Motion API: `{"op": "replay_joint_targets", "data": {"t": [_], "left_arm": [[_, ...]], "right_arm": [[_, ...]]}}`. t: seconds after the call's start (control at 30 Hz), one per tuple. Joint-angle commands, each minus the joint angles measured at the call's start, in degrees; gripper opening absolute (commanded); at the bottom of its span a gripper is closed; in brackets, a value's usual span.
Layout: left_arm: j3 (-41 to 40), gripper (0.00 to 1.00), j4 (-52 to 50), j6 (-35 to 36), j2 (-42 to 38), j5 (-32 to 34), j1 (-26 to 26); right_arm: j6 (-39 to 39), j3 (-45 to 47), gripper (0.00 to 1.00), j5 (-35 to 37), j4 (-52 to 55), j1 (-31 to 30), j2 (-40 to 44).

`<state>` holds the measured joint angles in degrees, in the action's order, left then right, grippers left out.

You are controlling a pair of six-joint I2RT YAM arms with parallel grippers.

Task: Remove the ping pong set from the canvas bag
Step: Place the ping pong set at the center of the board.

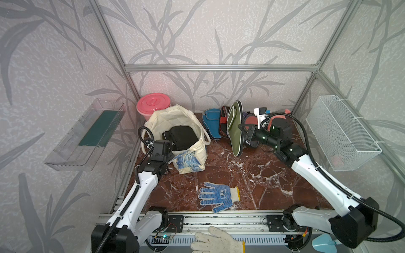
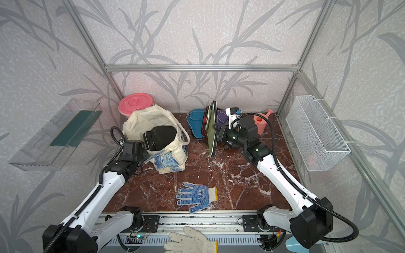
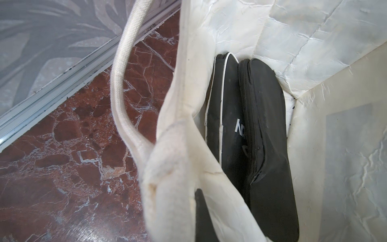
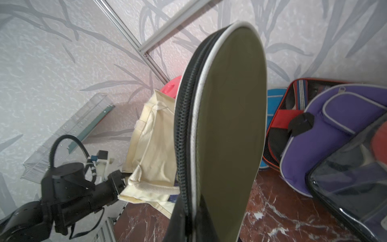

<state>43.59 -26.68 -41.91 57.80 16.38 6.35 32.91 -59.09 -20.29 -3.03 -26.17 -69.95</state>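
Our right gripper [image 1: 242,131] is clamped narrow on the olive case [image 1: 234,126], its dark fingers [image 4: 177,224] pinching the zip edge. The case stands on edge, tilted a little, with its lower end down by the marble tabletop [image 1: 252,175]; we cannot tell whether it touches. Just behind it lean the blue case [image 1: 210,122], the black-red case [image 1: 223,122], the purple case [image 4: 335,125] and a clear-fronted pack [image 4: 345,180], crowded against the back wall [image 1: 219,92], so we have little room that way. Our left gripper [image 1: 169,156] is closed on the near rim of the canvas bag [image 1: 175,118], whose mouth gapes; two black cases [image 3: 261,130] sit upright inside. Between the bag and the olive case we see a bare strip of marble, and nearer us only the blue-dotted glove [image 1: 217,196]. The pink bucket [image 1: 153,104] stands just behind the bag, in the far corner.
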Motion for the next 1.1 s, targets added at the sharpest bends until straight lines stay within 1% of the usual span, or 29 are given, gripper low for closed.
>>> {"op": "replay_joint_targets", "data": {"t": [0.0,0.1,0.27,0.43,0.63,0.8,1.07], "left_arm": [[2.72,0.00,-0.94,0.77,-0.94,3.60,-0.50],[2.99,0.00,-1.46,0.95,-0.87,3.68,-0.53],[3.01,0.00,-2.10,0.95,-1.03,3.33,-0.54],[2.86,0.00,-2.45,1.30,-1.00,3.05,-0.53],[3.03,0.00,-2.24,1.46,-1.02,2.95,-0.51],[3.16,0.00,-2.12,1.66,-0.93,3.10,-0.48],[3.21,0.00,-1.72,1.88,-0.30,2.22,-0.47]], "right_arm": [[5.53,5.39,0.00,-0.75,-13.10,0.25,1.00],[8.31,10.37,0.00,-1.74,-20.00,0.30,-0.93],[10.93,16.38,0.00,-2.08,-28.39,0.15,-4.70],[12.53,19.10,0.00,-2.14,-32.84,-0.19,-9.66],[16.37,22.35,0.00,-3.02,-38.13,-0.44,-15.75],[17.31,26.44,0.00,-0.89,-37.68,-0.77,-16.18],[16.67,31.01,0.00,3.58,-31.56,-1.23,-14.43]]}}
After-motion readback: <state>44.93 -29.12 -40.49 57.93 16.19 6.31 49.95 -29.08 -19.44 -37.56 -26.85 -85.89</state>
